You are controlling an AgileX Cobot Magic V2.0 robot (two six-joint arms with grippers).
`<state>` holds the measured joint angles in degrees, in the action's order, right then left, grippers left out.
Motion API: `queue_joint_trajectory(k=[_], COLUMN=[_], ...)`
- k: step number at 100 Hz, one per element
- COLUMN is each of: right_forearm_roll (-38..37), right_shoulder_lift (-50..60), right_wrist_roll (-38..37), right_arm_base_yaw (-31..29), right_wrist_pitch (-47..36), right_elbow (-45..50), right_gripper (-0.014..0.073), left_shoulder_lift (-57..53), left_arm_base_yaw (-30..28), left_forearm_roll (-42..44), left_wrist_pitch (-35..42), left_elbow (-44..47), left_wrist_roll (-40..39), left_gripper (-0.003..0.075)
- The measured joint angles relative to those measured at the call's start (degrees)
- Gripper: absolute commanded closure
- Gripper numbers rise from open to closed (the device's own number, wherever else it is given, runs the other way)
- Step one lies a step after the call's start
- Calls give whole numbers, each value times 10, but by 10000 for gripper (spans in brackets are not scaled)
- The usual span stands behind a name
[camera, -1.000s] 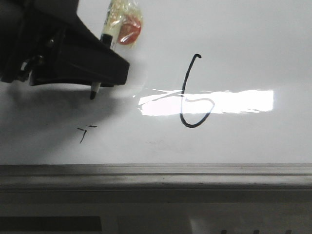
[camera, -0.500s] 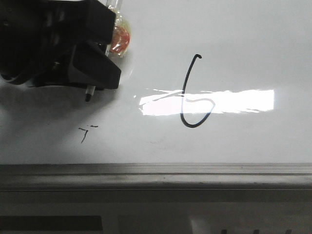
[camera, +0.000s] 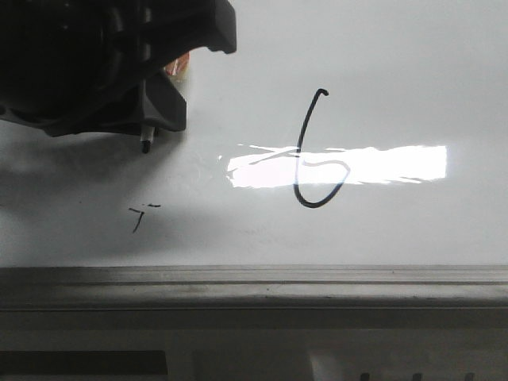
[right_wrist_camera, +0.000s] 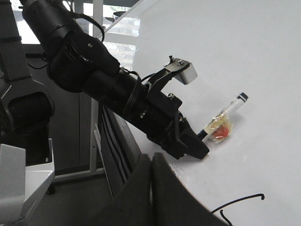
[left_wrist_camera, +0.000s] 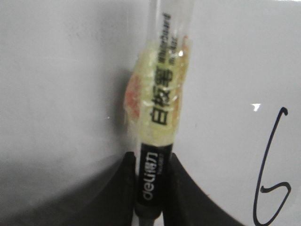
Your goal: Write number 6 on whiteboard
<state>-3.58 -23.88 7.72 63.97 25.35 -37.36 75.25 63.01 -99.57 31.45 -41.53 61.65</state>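
Your marker is clamped in the left gripper, and the number 6 already stands drawn on the whiteboard.

Taking the grey ledge (camera: pixel 254 287) as your landmark: the whiteboard (camera: pixel 397 71) rises beyond it, glossy and hard, so I'd expect a tip to skate and wet ink to smear. Just past the ledge sits a tiny scribble (camera: pixel 141 216); farther up and to its right is the number 6 (camera: pixel 315 151), crossing the glare. Up and left, the left gripper (camera: pixel 151 127) is closed on the marker (left_wrist_camera: pixel 162 117), a light, stiff tube with tape around its barrel; hold it low, near the nib. The right gripper (right_wrist_camera: pixel 151 188) has its fingers pressed together, holding nothing visible. Behind the board's edge stand dark frames (right_wrist_camera: pixel 96 61).
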Motion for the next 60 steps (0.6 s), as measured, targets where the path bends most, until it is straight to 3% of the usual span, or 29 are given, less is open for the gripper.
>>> queue_joint_trajectory(k=[60], right_forearm_roll=[0], right_shoulder_lift=[0], right_wrist_roll=[0], right_arm_base_yaw=[0], right_wrist_pitch=[1], right_elbow=[0], right_gripper=[659], left_shoulder_lift=[21], left_arm_base_yaw=[5], left_forearm_roll=[30], left_wrist_pitch=[7], left_elbow=[7], left_wrist_roll=[15], left_gripper=[741])
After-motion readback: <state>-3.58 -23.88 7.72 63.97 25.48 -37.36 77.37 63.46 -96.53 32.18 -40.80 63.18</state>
